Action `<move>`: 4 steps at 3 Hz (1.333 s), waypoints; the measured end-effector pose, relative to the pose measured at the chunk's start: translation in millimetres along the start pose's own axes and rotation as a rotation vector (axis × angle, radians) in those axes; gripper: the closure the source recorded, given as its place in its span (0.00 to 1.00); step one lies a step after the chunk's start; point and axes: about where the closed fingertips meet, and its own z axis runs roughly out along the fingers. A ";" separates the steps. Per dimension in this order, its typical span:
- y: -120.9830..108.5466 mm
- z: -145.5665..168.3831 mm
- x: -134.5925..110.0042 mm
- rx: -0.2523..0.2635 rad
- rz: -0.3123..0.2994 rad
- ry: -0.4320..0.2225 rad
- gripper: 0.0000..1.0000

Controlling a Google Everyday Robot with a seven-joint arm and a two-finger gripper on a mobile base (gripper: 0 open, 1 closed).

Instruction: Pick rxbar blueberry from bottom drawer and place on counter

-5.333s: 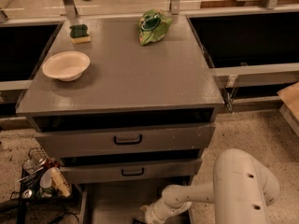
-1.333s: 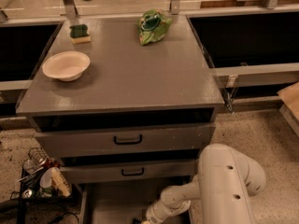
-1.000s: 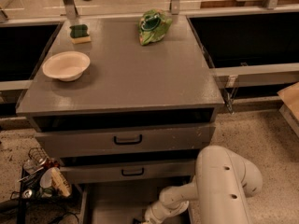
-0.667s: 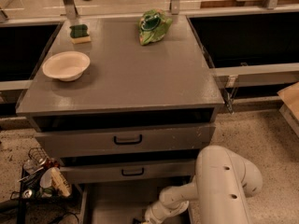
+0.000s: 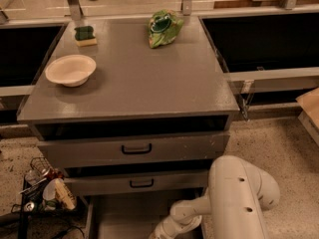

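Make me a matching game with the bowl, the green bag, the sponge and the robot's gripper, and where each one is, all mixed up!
Things:
1 round cream bowl
2 crumpled green bag
3 green-and-yellow sponge
4 gripper

Places:
A down at the open grey bottom drawer
B back middle of the grey counter
C counter's back left corner
D counter's left side, in front of sponge

Pairs: 1-D, 2-B, 3-C, 4-A

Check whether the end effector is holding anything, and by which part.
Cannot tell. The end effector is down inside the bottom drawer, mostly cut off by the picture's lower edge, so any hold is out of sight.
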 end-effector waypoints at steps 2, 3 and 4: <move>0.0 0.0 0.0 0.000 0.000 0.000 0.96; 0.0 0.0 0.0 0.000 0.000 0.000 1.00; 0.1 0.1 0.0 0.000 0.000 0.000 0.84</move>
